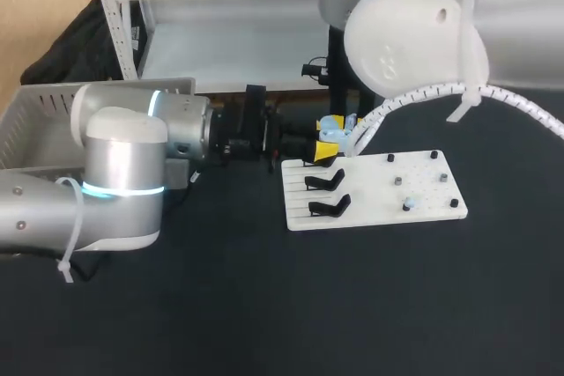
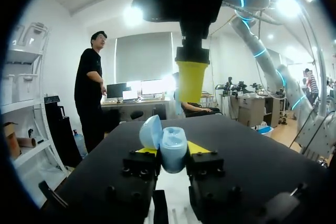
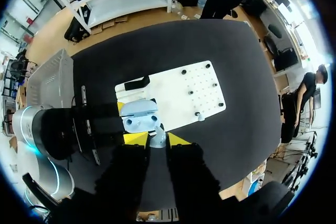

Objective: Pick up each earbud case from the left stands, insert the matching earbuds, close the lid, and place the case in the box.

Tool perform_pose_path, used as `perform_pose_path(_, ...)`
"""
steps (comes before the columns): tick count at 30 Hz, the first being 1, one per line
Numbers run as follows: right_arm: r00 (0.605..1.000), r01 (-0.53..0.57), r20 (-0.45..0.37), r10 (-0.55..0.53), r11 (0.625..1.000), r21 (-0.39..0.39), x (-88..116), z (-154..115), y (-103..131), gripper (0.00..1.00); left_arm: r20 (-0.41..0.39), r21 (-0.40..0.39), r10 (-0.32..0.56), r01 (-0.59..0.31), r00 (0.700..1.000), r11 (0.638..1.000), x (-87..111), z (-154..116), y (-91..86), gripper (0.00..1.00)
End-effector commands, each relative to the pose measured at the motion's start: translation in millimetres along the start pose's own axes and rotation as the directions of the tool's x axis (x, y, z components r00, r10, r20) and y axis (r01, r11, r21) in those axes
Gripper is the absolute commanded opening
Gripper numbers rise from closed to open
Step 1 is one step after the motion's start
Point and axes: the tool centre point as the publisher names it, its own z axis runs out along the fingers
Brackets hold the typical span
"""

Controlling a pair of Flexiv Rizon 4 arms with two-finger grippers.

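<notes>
Black bench (image 1: 264, 305); white stand board (image 1: 414, 204) right of frame centre. My left pincer (image 2: 172, 149) clamps open blue case (image 3: 139, 116); my right pincer (image 3: 156, 140) pinches earbud (image 3: 158, 136) beside it.

left arm (image 1: 119, 169): silver, 2 blue light rings, white zip tie | right arm (image 1: 414, 37): white shell, spiral cable wrap | fingertips (image 3: 135, 139): yellow, black mounts

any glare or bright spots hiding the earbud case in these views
Left wrist view: room lamps flare behind, yet the earbud case in the left gripper is evenly lit. Right wrist view: no glare on the case or the earbud in the right gripper. Head view: no glare; the right arm covers part of it.
</notes>
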Motion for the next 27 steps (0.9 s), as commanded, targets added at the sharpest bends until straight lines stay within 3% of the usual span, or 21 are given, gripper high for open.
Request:
perform_pose_path(1, 1.0, -0.001, -0.001, 0.001, 1.0, 0.003, -0.4, -0.1, 1.3, 0.0, -0.001, -0.004, 0.001, -0.001, 1.0, 1.0, -0.1, 0.7, -0.7, 0.0)
perform_pose_path(11, 1.0, -0.015, -0.02, 0.015, 1.0, 0.011, -1.5, -1.2, 5.2, 0.0, -0.001, -0.004, 0.001, -0.001, 1.0, 1.0, -0.1, 0.7, -0.7, 0.0)
perform_pose_path(19, 0.993, -0.068, -0.088, 0.074, 0.995, 0.068, -7.8, -2.5, 13.3, 0.0, -0.001, -0.004, 0.001, -0.001, 1.0, 1.0, -0.1, 0.7, -0.7, 0.0)
perform_pose_path(27, 0.992, -0.075, -0.097, 0.084, 0.993, 0.095, -8.3, 0.1, 16.6, 0.0, -0.001, -0.004, 0.001, -0.001, 1.0, 1.0, -0.1, 0.7, -0.7, 0.0)
